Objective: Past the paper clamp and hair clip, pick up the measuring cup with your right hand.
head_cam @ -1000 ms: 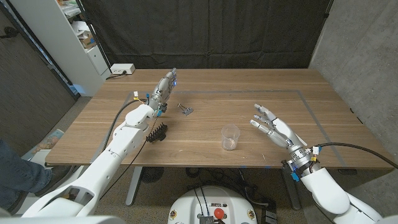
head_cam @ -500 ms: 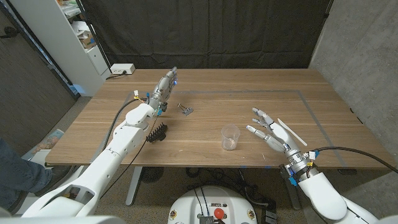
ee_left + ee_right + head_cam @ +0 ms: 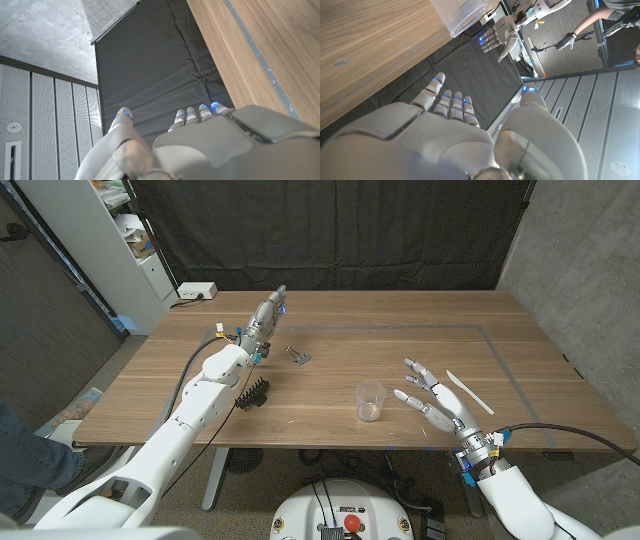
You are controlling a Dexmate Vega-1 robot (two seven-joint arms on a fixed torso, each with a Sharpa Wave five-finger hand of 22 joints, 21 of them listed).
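A clear plastic measuring cup [image 3: 371,400] stands upright on the wooden table [image 3: 400,345], near the front edge at the middle; its rim also appears in the right wrist view. My right hand [image 3: 436,398] hovers open just right of the cup, fingers spread toward it, not touching. A metal paper clamp [image 3: 298,356] lies at mid-table. A black hair clip [image 3: 254,393] lies toward the front left. My left hand [image 3: 263,321] is raised over the back left of the table, fingers straight and empty; its back [image 3: 210,145] shows in the left wrist view.
A white stick [image 3: 469,392] lies on the table right of my right hand. A white power strip [image 3: 196,291] sits at the back left corner. A person's arm [image 3: 590,22] shows far off in the right wrist view.
My right hand has drawn back toward the front edge and a little left, uncovering the white stick. The cup, clamp, clip and left arm have stayed put.
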